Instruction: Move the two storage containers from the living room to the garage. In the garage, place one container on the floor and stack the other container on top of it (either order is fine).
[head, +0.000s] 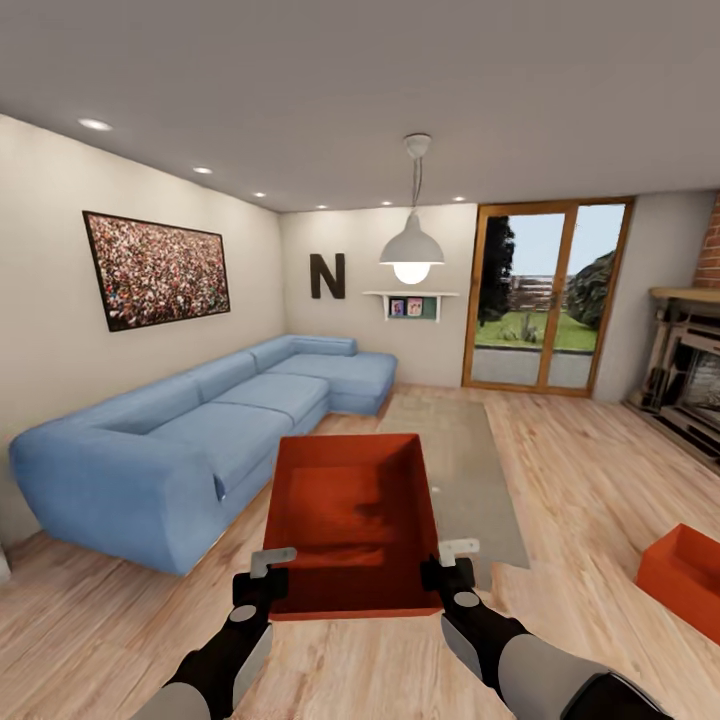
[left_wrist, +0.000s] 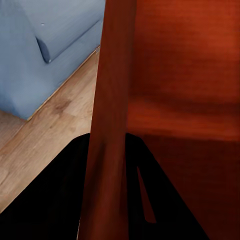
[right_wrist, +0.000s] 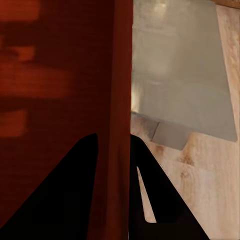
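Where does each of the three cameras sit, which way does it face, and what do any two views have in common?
Head view: on the robot's head, facing forward and down over the held container, blue sofa and glass doors; both forearms show.
Left wrist view: on the left arm, along the left end effector astride a container wall.
Right wrist view: on the right arm, along the right end effector astride the opposite wall, grey table beyond.
Shared: all three show the held container.
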